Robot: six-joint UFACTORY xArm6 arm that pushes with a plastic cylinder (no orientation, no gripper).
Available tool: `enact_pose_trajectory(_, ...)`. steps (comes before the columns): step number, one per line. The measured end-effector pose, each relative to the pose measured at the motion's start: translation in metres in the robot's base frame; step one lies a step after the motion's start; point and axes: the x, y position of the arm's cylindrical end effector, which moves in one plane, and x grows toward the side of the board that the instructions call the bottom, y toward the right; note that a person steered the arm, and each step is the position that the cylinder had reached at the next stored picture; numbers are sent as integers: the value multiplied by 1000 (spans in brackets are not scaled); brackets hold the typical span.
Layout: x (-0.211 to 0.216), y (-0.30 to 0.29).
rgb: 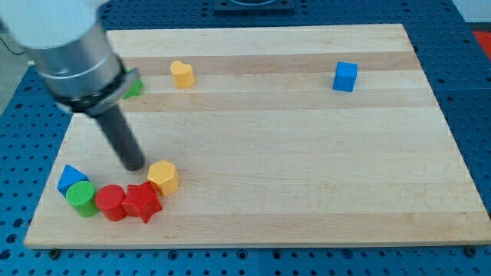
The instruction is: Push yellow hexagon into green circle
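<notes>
The yellow hexagon (163, 177) sits near the view's bottom left on the wooden board. The green circle (80, 198) stands further left, at the board's lower-left corner. Between them lie a red circle (111, 202) and a red star (142, 202), which touches the hexagon's lower-left side. My tip (134, 164) rests just to the upper left of the yellow hexagon, very close to it; I cannot tell if they touch. The rod slants up to the arm's grey body at the view's top left.
A blue triangle (70, 179) sits just above the green circle. A yellow block (182, 73) and a green block (133, 86), partly hidden by the arm, lie near the view's top left. A blue cube (345, 77) stands at the top right.
</notes>
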Motion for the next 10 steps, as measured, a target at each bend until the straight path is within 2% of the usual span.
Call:
enact_pose_trajectory(1, -28, 89)
enact_pose_trajectory(2, -12, 161)
enact_pose_trajectory(3, 31, 148)
enact_pose_trajectory(4, 52, 109)
enact_pose_trajectory(6, 48, 48)
enact_pose_trajectory(7, 43, 42)
enact_pose_trajectory(9, 7, 58)
enact_pose_trajectory(10, 10, 20)
